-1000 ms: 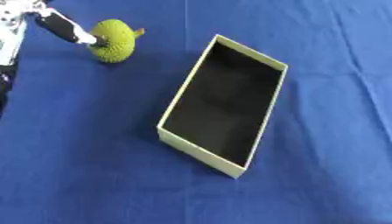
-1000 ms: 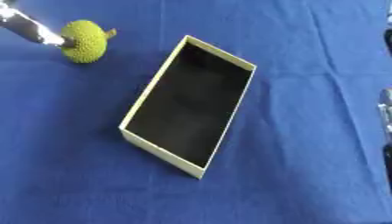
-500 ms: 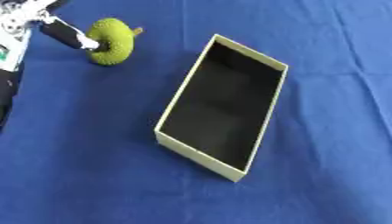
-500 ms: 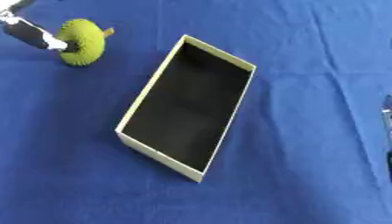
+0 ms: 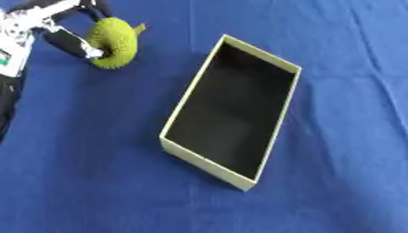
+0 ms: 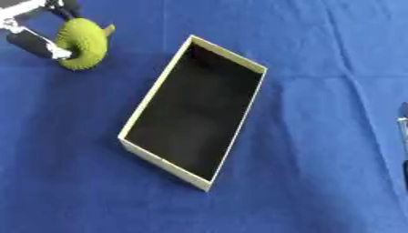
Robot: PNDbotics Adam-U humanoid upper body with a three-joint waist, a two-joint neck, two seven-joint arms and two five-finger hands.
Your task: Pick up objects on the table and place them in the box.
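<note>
Top-down look at a table draped in blue cloth (image 5: 95, 182), lightly creased. Near the middle, a long rectangular box (image 5: 171, 146) with pale cream walls and a dark, almost black interior, lying at a slant: one short end toward the upper right, the other toward the lower centre. Open on top, no lid in sight, and nothing inside; only the dark floor showing between the walls. At the upper left, well apart from the box, a round yellow-green fruit (image 5: 116, 42) with a rough, bumpy skin and a short stub pointing to the upper right. Left hand (image 5: 49, 25) reaching in from the upper left corner, black with silver and white parts, fingers curled around the fruit: one dark finger (image 5: 70, 42) pressed against its left side, another wrapped over its top edge. Unclear from above whether the fruit rests on the cloth or sits just off it. At the far right edge of the right eye view, a thin dark sliver of the right hand (image 6: 403, 136), too little visible to tell how its fingers are set.
</note>
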